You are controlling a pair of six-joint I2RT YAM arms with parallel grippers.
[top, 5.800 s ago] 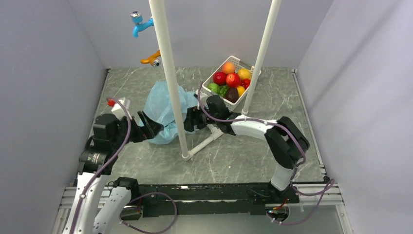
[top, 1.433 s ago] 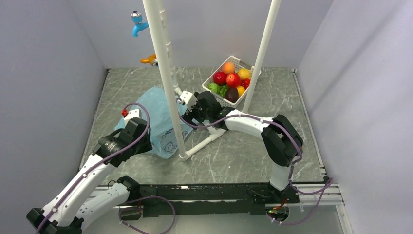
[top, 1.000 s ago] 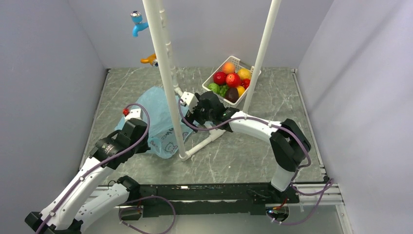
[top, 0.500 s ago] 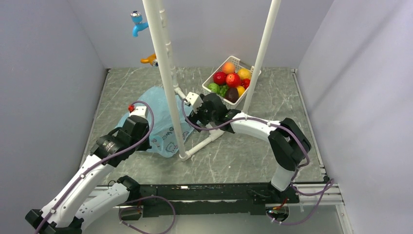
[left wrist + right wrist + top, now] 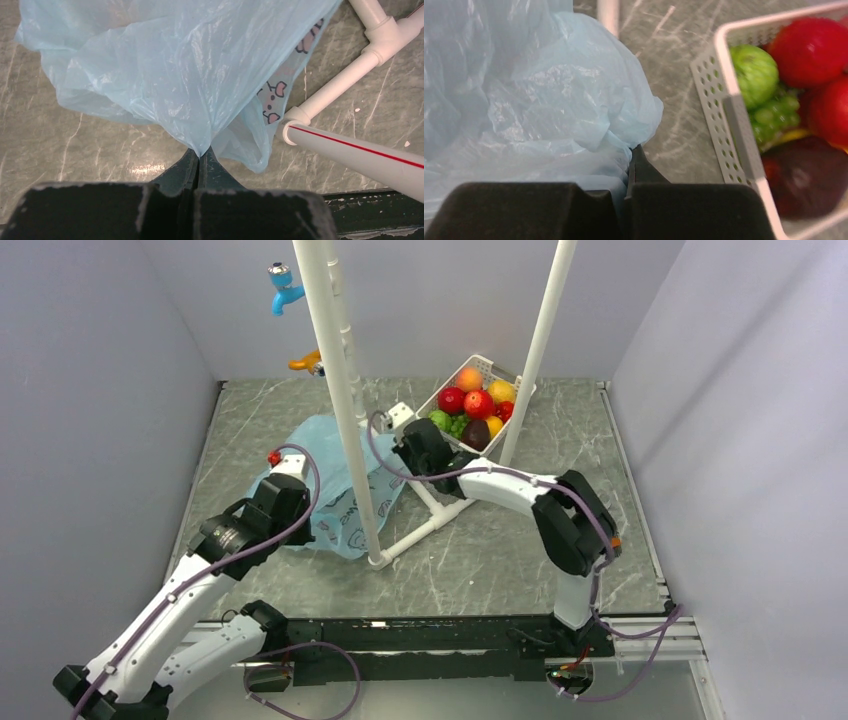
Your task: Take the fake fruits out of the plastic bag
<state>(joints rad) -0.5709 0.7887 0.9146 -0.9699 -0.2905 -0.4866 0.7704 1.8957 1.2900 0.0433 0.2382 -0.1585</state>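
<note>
The light-blue plastic bag [image 5: 335, 480] lies stretched on the marble table between both arms, its cartoon-face print [image 5: 272, 97] facing up. My left gripper [image 5: 300, 523] is shut on a pinch of the plastic bag's [image 5: 175, 65] near edge, which fans out from its tips [image 5: 200, 154]. My right gripper [image 5: 395, 455] is shut on the bag's [image 5: 549, 100] far right edge, film bunched at its tips [image 5: 630, 151]. Red and orange fake fruits [image 5: 478, 400] lie in the white basket. No fruit shows through the bag.
The white slotted basket [image 5: 729, 115] stands just right of my right gripper, holding red fruit [image 5: 809, 47], a green fruit [image 5: 754, 72] and a dark purple one [image 5: 806, 175]. A white pipe frame [image 5: 345, 390] rises over the bag, its foot [image 5: 295, 120] by the bag's corner.
My right gripper has moved back toward the basket and shut on the bag's edge. The left arm has shifted only slightly, now holding the bag.
</note>
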